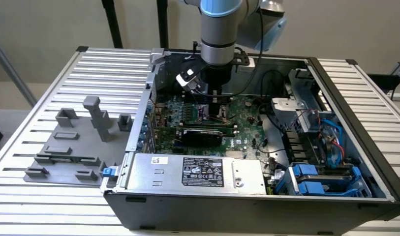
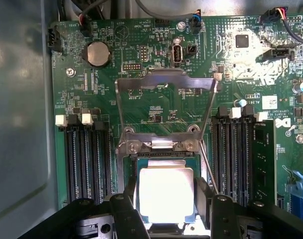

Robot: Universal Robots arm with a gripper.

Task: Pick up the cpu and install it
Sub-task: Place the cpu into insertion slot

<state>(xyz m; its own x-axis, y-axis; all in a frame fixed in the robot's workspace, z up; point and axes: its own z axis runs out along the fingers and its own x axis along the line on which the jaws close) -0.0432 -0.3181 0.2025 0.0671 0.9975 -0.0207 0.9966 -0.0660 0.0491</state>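
Hand [image 2: 167, 192] is low over the socket [image 2: 164, 148]. Its fingers [image 2: 130, 195] are part-spread, set against two opposite sides of the cpu [image 2: 166, 199], and appear to grip it. The cpu lies level inside the socket, with the load plate [image 2: 166, 82] swung up beyond it.

Judgement: hold the chip flat and square to the socket walls, with no sideways drag over the contacts. The lever wire [image 2: 209, 169] runs just beside the socket, so stay off it.

Silver arm [image 1: 219, 34], pale-blue joint caps [image 1: 223, 6], black end effector [image 2: 166, 201], black cable [image 1: 255, 59].
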